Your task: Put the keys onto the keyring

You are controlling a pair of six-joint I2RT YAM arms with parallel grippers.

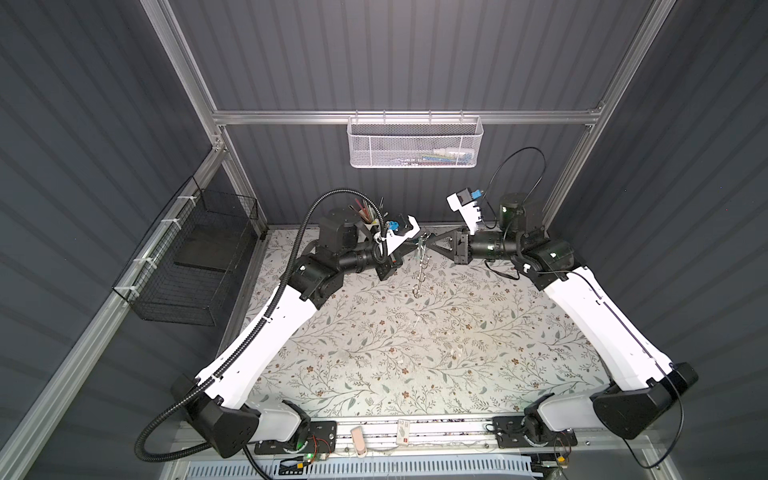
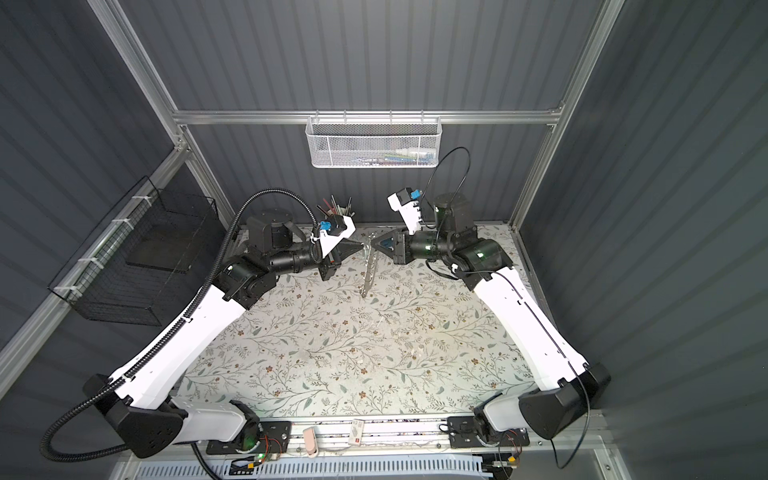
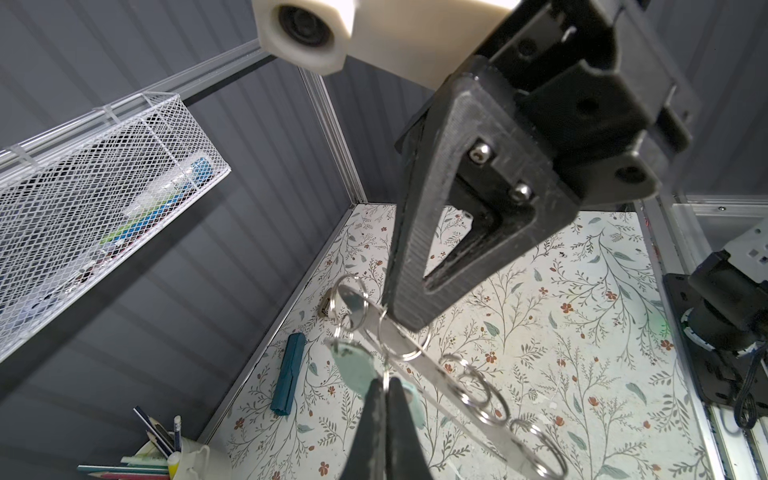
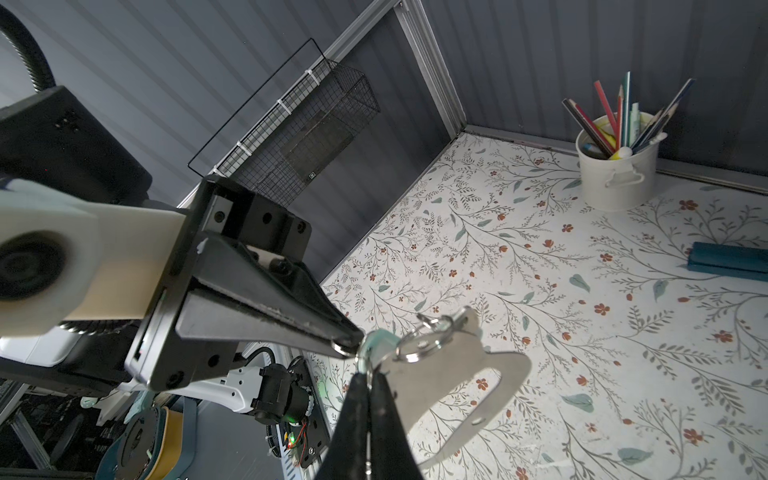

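The flat silver metal keyring plate with a big oval hole and a row of silver split rings [image 4: 457,365] is up in the air, above the back middle of the flowery table cover [image 1: 415,353]. It hangs down edge-on in both top views.

Our right gripper [image 3: 409,322] is squeezed tight on the plate near its top end. Our left gripper [image 4: 353,344] is squeezed tight too. It pinches a small metal key with a pale mint-green plastic tag [image 3: 353,370] right by one of the rings.

We cannot tell if the key is on the ring yet, but we think we are in the middle of hooking it on. Next, the left gripper would need to let go of the key. The right one would need to hold the plate steady.

A long dark-teal case [image 3: 289,374] and a white cup of pencils [image 4: 615,166] sit on the table, well apart from the plate.
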